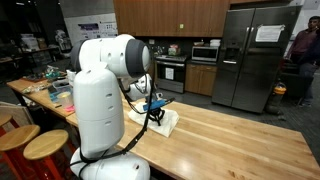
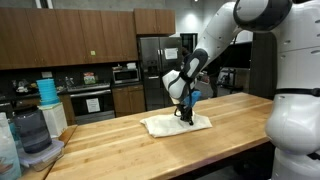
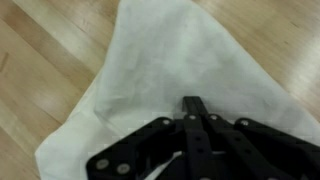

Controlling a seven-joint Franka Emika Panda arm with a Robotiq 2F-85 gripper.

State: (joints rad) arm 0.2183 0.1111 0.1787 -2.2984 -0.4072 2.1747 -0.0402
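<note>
A white robot arm bends down over a long wooden table (image 2: 110, 150) in a kitchen-like room. Its black hand (image 2: 186, 118) points down at a slant onto a white cloth (image 2: 165, 126), which lies rumpled and mostly flat near the middle of the table. Both exterior views show the hand's tips touching the cloth, near the edge of it on the arm's side.

In the wrist view, the two black fingers (image 3: 193, 112) are drawn together with no gap showing between them, and they meet on the white cloth (image 3: 150, 60). The hand is fully closed and appears to have a small fold of fabric pinched at its tips. The fingers hide how much fabric is caught. One corner of the cloth points away from the hand, over bare wood.

The step in hand looks like the end of a hold: the hand is about to let go of the cloth. The next move probably calls for a slow, straight lift with the grip kept tight, since thin fabric could slip free from so small a hold.
</note>
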